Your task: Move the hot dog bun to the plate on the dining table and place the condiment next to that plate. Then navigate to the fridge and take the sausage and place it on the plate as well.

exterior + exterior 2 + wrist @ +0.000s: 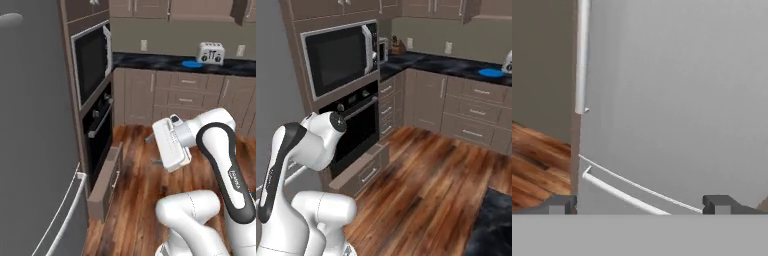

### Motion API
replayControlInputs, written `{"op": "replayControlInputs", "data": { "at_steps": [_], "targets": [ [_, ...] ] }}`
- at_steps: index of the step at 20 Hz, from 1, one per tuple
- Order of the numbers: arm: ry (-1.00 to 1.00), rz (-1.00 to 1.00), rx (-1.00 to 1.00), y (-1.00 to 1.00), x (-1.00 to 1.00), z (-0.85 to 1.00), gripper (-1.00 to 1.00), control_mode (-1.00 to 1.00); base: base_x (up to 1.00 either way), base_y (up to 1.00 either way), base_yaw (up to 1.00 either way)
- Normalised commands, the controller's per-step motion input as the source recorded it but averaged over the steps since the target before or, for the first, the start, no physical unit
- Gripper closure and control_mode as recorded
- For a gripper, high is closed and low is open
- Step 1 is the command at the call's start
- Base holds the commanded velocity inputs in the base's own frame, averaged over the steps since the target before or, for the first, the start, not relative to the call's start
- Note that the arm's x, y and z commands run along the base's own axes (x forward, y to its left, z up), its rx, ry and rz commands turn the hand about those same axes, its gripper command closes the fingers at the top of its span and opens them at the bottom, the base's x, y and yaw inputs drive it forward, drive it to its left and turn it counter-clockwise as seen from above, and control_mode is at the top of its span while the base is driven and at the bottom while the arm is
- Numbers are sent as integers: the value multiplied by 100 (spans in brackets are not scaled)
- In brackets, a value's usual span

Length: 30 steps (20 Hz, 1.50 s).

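The grey fridge [35,125] fills the left of the left base view, its door face closed, with a pale bar handle [62,212] running along the lower drawer; in the hand view the same door [677,90] stands directly ahead, a vertical handle [582,55] at upper left and a slanted handle [619,192] below; the sausage is not to be seen, the fridge being closed; beside the fridge stands a tall brown cabinet holding a microwave [338,57] above a black oven [358,132], with one low drawer [107,182] pulled partly out; the wooden floor [431,185] lies between this and the far countertop [170,62], which carries a white toaster [210,52] and a blue plate [190,63] just beside it; the end effector [639,204] faces the fridge door, fingers spread wide, holding nothing and apart from the door.
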Motion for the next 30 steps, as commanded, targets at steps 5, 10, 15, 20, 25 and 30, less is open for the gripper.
{"op": "replayControlInputs", "data": {
  "at_steps": [5, 10, 15, 20, 25, 30],
  "targets": [
    [0, 0, 0, 0, 0, 0, -100, 100, 0, 15, 83],
    [0, 0, 0, 0, 0, 0, -100, 100, 0, 3, 84],
    [0, 0, 0, 0, 0, 0, -100, 100, -15, 10, 56],
    [0, 0, 0, 0, 0, 0, -100, 100, -48, 82, 3],
    [0, 0, 0, 0, 0, 0, -100, 100, -35, 79, -9],
    [0, 0, 0, 0, 0, 0, -100, 100, -9, 59, -37]
  ]
}}
